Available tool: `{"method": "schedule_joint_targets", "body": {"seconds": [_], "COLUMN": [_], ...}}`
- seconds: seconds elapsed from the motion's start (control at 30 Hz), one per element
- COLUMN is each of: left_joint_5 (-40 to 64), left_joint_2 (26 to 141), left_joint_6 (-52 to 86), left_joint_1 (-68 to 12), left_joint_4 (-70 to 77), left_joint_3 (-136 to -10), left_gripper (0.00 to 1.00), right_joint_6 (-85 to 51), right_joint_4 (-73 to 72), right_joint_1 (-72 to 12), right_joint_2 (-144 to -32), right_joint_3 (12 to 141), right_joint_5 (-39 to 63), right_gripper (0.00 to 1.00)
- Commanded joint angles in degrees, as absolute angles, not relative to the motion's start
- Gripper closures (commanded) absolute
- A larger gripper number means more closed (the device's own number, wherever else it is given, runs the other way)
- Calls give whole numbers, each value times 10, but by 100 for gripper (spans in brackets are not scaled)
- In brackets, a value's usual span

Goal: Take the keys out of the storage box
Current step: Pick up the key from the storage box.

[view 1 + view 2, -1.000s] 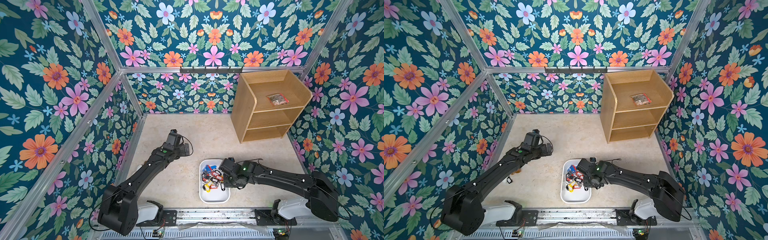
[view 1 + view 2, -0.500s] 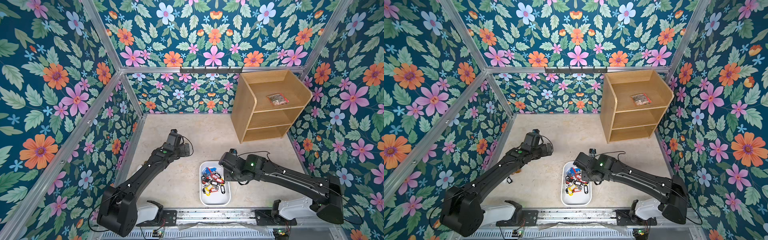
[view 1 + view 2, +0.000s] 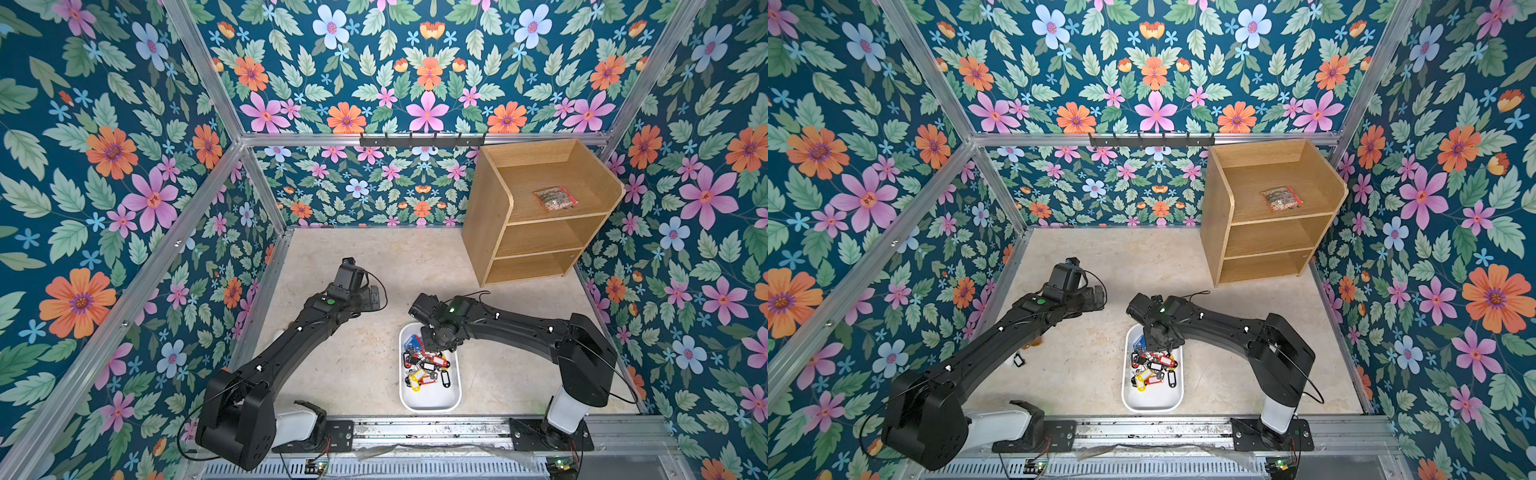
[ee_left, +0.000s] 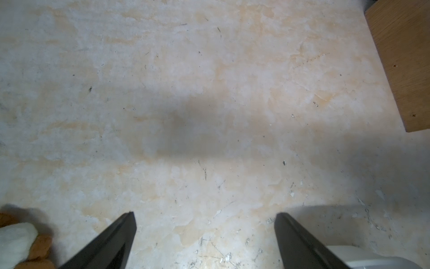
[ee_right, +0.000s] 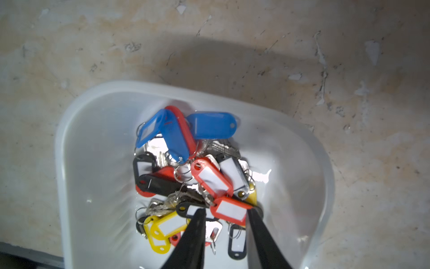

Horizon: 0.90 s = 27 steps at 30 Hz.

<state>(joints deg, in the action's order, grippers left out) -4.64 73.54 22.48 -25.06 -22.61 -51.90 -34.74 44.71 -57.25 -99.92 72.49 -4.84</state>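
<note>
Inside the storage box (image 5: 76, 163), keys (image 5: 200, 177) with coloured tags lie heaped.

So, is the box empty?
Not empty. Many colour-tagged keys lie heaped inside the box, as both top views and the right wrist view show.

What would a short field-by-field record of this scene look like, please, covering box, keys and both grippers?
Box: shallow white plastic storage box, on the table
Keys: silver metal keys with coloured plastic tags, piled inside the box
Left gripper: open, over bare table
Right gripper: at the pile, jaws astride a red tag; grip unclear
Shelf: wooden three-shelf unit, clear packet on top shelf
</note>
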Motion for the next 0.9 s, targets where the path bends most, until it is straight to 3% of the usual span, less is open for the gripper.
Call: {"method": "schedule_joint_targets", "body": {"seconds": [0.0, 0.87], "left_joint_5": [-23, -18], "left_joint_2": [737, 740], "left_joint_6": [223, 225], "left_joint_1": [-250, -251], "left_joint_4": [-225, -223], "left_joint_3": [-521, -519], "left_gripper": [1, 1], "right_joint_6": [-307, -298], "right_joint_4": [420, 374], "right_joint_1": [-563, -577], "right_joint_2": [-1004, -1028], "right_joint_3": [719, 674], "right_joint_5": [-17, 47], "right_gripper": [67, 71]}}
